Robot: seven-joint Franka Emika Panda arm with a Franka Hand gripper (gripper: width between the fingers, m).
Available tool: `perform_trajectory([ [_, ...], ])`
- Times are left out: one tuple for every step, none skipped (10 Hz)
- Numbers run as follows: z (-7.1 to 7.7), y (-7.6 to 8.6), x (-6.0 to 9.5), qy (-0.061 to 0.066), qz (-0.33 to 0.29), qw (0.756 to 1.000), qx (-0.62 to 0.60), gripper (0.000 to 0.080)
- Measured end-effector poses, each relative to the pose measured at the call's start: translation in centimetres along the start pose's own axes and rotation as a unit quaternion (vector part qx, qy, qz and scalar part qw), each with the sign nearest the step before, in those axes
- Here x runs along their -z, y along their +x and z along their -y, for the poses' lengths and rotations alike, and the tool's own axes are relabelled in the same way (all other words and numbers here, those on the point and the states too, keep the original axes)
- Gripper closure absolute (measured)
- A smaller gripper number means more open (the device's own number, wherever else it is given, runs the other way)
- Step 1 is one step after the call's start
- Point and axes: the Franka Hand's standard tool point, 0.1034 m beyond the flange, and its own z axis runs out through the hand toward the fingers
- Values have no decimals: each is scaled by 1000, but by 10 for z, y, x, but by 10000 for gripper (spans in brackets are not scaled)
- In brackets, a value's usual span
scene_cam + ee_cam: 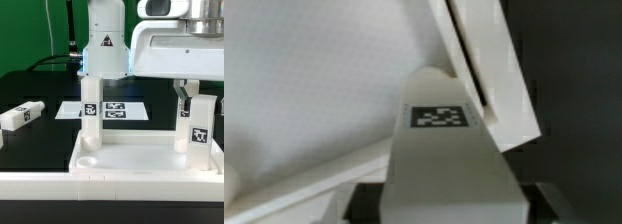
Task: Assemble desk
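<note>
Leg (91, 113) stands upright in my clamped tool (92, 84), long axis vertical, right above the desk top's (140, 158) corner socket (88, 156) on the exterior view's right.

The desk top (140, 160) lay on the table (30, 140), near the front. One leg (91, 112) stood upright in its far corner on the exterior view's left, directly under the arm. A second leg (200, 125) stood upright at the far corner on the exterior view's right. The marker board (120, 109) lay flat behind the top, between them. A third leg (21, 115) lay on its side well off toward the exterior view's left.
</note>
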Motion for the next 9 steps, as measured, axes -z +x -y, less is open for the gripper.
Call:
perform_trajectory([
  [0, 0, 0, 1, 0, 999, -40, 511],
  [0, 0, 0, 1, -1, 997, -74, 509],
  [-1, 0, 0, 3, -1, 993, -122, 509],
  [-1, 0, 0, 5, 0, 986, -167, 509],
  [-1, 0, 0, 6, 1, 979, -205, 509],
  [1, -2, -1, 6, 2, 968, -251, 509],
  [3, -4, -1, 7, 3, 951, -309, 509],
  [5, -5, -1, 8, 4, 939, -343, 509],
  [5, -5, -1, 11, 6, 932, -363, 509],
])
